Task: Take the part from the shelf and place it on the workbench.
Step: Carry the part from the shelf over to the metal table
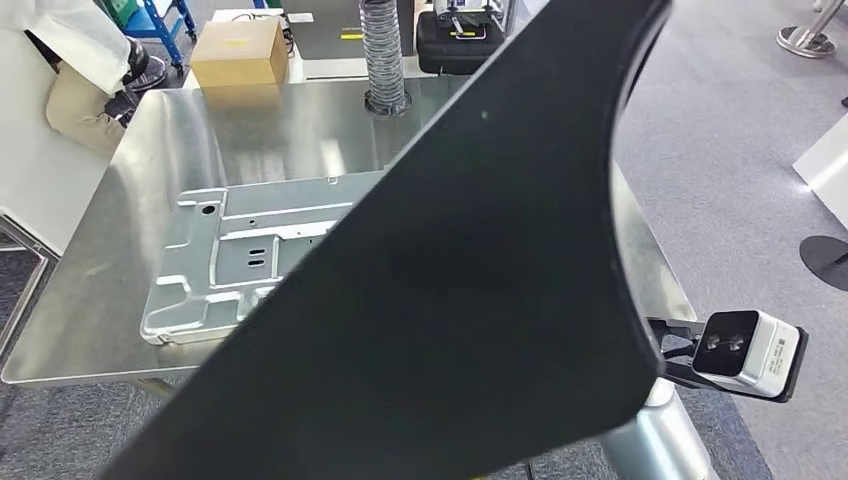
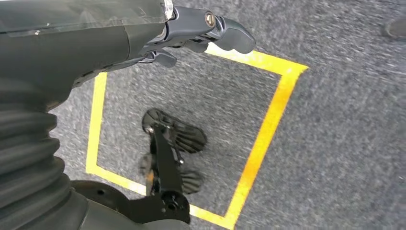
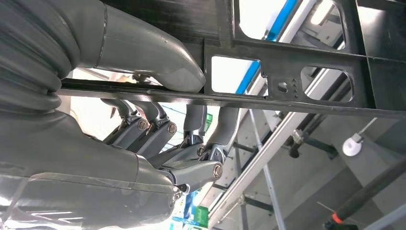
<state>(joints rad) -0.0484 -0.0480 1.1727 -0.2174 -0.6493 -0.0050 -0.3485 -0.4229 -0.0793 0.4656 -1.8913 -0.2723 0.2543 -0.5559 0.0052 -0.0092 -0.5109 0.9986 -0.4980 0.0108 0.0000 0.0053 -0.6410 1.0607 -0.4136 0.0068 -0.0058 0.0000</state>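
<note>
Black and broad, the part (image 1: 470,300) is filling most of our head view, tilted above the near edge of the workbench (image 1: 120,300) and not yet set down. We are gripping it with our right hand (image 3: 158,120): in the right wrist view the thumb (image 3: 148,52) is pressing one face of a thin black rib while the darker fingers (image 3: 191,143) are curling against the other. Our left hand (image 2: 191,33) is hanging over grey carpet and a yellow taped square, holding nothing, fingers loosely curled and apart.

We are judging the carry nearly done and the lowering about to come. A silver stamped plate (image 1: 240,260) is already lying on the bench, partly hidden beneath the part, so we are risking setting black panel on metal and scraping or rocking both. The part is also blocking our own sight of the landing spot, which is making a blind placement likely. With one hand pinching only a narrow rib, the large panel could be swinging or slipping as it tips. A ribbed hose (image 1: 383,60) is standing at the far edge, and a person (image 1: 80,60) is sitting near the far left corner.

We are reading no brand or writing anywhere; the dark equipment behind the bench is carrying a yellow label too small to make out.
</note>
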